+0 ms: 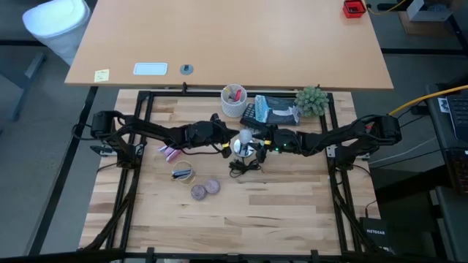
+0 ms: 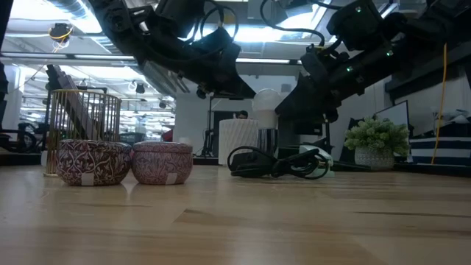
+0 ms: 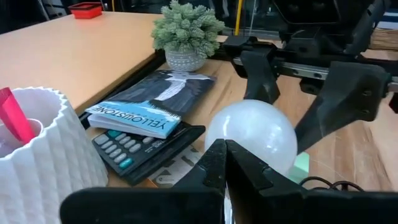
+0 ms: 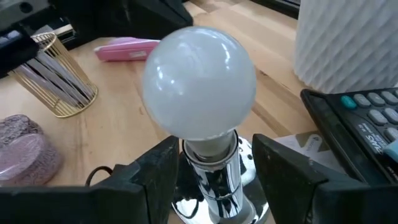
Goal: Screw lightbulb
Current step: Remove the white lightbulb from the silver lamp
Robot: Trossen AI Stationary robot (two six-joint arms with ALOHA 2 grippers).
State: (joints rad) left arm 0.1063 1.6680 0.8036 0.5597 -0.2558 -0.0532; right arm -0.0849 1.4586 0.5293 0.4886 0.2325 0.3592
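Note:
The lightbulb [image 4: 199, 81], white and round, stands upright in a chrome lamp socket [image 4: 214, 177] on the wooden table [image 1: 292, 212], near its middle [image 1: 246, 136]. My right gripper [image 4: 214, 163] comes from the table's right and has a finger on each side of the socket, just below the bulb. My left gripper [image 3: 225, 149] comes from the left. It is shut, with its tips right by the bulb's side [image 3: 252, 140]. A black cord [image 1: 245, 166] lies coiled by the socket. My right gripper has the chrome socket's neck [image 4: 189, 165], just under the bulb, between its two fingers. It comes nearly level from the table's right, slanting slightly down. The socket stands upright on the table. My left gripper: whether its shut tips touch the bulb's glass, I cannot tell.
Behind the bulb stand a white ribbed cup of pens [image 1: 234, 101], a calculator under a booklet [image 1: 270, 111] and a small potted plant [image 1: 313, 101]. Toward the near left are two purple tins [image 1: 205, 188], a gold wire holder [image 1: 183, 173] and a pink item [image 1: 172, 152].

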